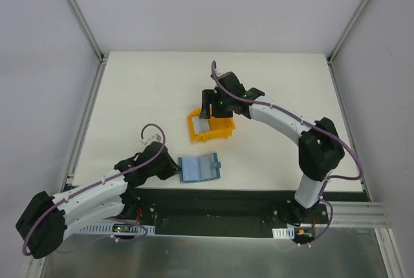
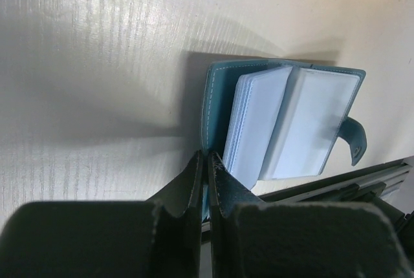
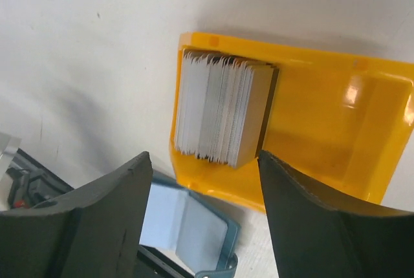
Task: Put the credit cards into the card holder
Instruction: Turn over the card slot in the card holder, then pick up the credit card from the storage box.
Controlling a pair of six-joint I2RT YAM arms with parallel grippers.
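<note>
The top external camera is looking steeply down from above and behind the arm bases point(image 1: 291, 212), taking in the whole counter point(image 1: 149, 97). The left wrist camera is facing down, close over the open card holder point(image 2: 284, 123). The right wrist camera is looking down close above the yellow bin point(image 3: 323, 116), also catching the card holder's edge, which all three views are sharing.

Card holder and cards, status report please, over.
Left gripper shut on open card holder cover edge. Right gripper open over credit cards, stacked on edge in yellow bin. No obstruction seen.
</note>
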